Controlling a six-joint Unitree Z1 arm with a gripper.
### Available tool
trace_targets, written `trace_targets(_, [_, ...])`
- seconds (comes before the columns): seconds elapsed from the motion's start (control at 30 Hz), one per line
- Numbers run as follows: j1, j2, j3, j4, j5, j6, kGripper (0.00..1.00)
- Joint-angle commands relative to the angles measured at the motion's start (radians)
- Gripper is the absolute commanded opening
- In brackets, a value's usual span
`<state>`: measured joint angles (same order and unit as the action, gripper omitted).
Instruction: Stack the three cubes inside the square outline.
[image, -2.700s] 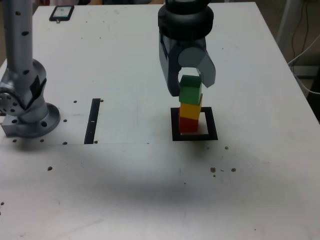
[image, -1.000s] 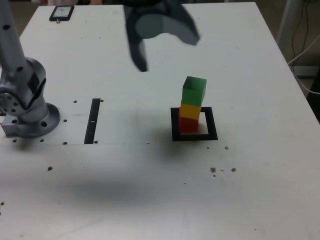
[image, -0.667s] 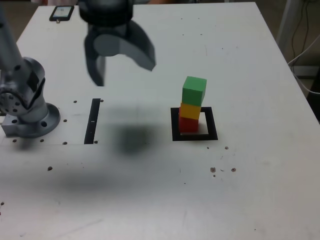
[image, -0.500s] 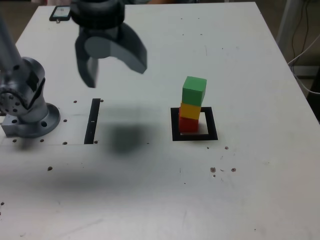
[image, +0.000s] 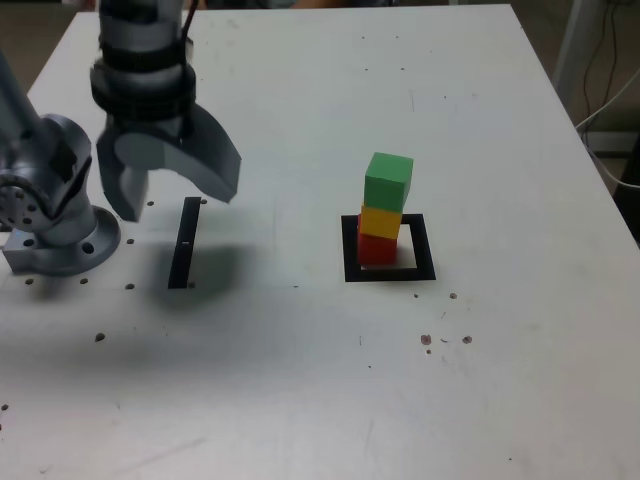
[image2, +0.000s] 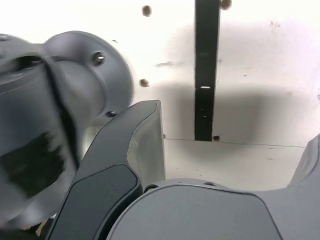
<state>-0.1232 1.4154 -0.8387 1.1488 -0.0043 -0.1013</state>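
Note:
In the exterior view the three cubes stand in one stack, the red cube (image: 376, 249) at the bottom, the yellow cube (image: 381, 221) on it and the green cube (image: 388, 181) on top, slightly turned. The stack stands inside the square outline (image: 390, 273), toward its left side. My gripper (image: 175, 200) hangs far off at the exterior view's left, open and empty, above the table. The wrist view shows the open gripper (image2: 230, 150) with one dark finger (image2: 135, 150) over the white table; no cube appears there.
A thin black strip (image: 184, 243) lies on the table just under the gripper, also the black strip (image2: 206, 70) in the wrist view. The arm's grey base (image: 50, 215) stands at the exterior view's left edge, close beside the gripper. Small dark screw holes dot the white table (image: 480, 380).
The gripper has let go of the green cube and swung away from the stack to the exterior view's left, then come lower near the strip. The stack has not moved.

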Motion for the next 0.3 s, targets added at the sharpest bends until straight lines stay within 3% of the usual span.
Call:
trace_targets(0.0, [-0.006, 0.004, 0.013, -0.020, -0.001, -0.001, 1.00])
trace_targets(0.27, [-0.006, 0.007, 0.025, -0.092, 0.026, -0.001, 1.00])
